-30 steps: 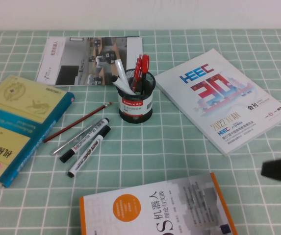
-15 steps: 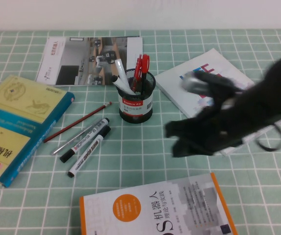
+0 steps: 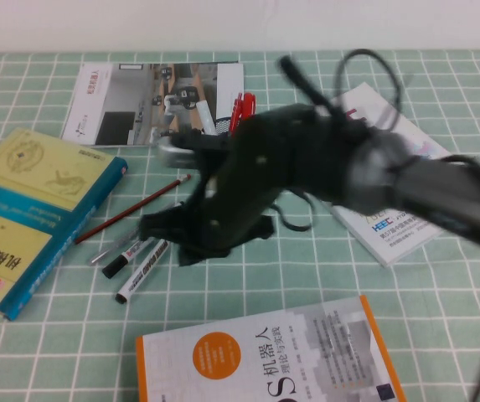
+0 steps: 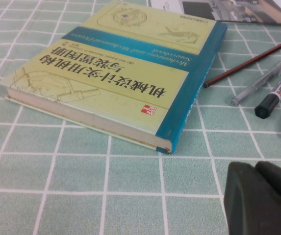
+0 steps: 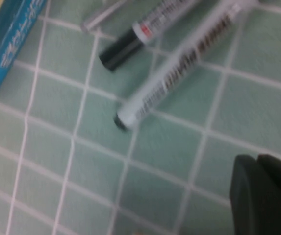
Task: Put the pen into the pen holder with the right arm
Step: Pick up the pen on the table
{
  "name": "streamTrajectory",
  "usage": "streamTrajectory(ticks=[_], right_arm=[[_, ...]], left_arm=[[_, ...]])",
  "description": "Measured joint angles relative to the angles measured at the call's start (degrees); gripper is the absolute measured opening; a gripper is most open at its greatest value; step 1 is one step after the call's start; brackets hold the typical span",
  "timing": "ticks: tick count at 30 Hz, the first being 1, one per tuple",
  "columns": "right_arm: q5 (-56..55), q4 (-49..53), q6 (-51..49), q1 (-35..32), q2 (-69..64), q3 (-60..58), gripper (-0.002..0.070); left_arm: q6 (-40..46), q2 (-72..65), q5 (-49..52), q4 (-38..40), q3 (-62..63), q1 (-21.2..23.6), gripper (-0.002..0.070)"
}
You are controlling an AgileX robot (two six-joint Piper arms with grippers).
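The pen [image 3: 145, 270] lies flat on the green checked cloth, left of centre, its bold black lettering showing. In the right wrist view it [image 5: 179, 78] lies diagonally, black end nearest. My right arm [image 3: 307, 180] reaches across the middle of the table. My right gripper [image 3: 168, 234] hovers just right of the pen, empty. Its fingers [image 5: 272, 196] look pressed together, clear of the pen. The arm hides the pen holder; only red pens [image 3: 241, 109] and a white pen stick up behind it. My left gripper [image 4: 255, 165] is shut and empty, low over the cloth near a book.
A second white marker [image 3: 122, 261], a thin silver pen [image 3: 105, 253] and a red pencil [image 3: 131, 209] lie beside the pen. A yellow-and-blue book [image 3: 30, 209] is at the left, an orange-edged book [image 3: 265, 360] in front, a magazine [image 3: 390, 226] at the right, a brochure [image 3: 139, 105] behind.
The right arm has swept in from the right edge across the table, over the pen holder, to just beside the markers. The pens have not moved.
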State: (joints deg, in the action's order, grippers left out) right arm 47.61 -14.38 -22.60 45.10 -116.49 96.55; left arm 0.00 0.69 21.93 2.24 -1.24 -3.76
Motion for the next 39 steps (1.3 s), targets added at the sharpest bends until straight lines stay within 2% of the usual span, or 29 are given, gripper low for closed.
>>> streamTrajectory(ticks=[4,7,14,17,32,39], right_arm=[[2.0,2.7,-2.9,1.6,-5.7,8.7,-0.0017],[3.5,3.1,-5.0,1.9,-9.4,13.9,0.0022],[5.4,5.0,-9.9,1.9,-15.8,21.3,0.0260],[5.4,5.3,-11.2,1.9,-17.1,22.5,0.0304],[3.9,9.3,-13.4,1.9,-18.5,22.7,0.0321],[9.4,12.2,-12.7,1.9,-18.5,22.9,0.0318]], left_arm=[[0.0,0.0,0.0,0.0,0.0,0.0,-0.0003],[0.0,0.0,0.0,0.0,0.0,0.0,-0.0003],[0.0,0.0,0.0,0.0,0.0,0.0,-0.0003],[0.0,0.0,0.0,0.0,0.0,0.0,-0.0003],[0.0,0.0,0.0,0.0,0.0,0.0,-0.0003],[0.0,0.0,0.0,0.0,0.0,0.0,-0.0003]])
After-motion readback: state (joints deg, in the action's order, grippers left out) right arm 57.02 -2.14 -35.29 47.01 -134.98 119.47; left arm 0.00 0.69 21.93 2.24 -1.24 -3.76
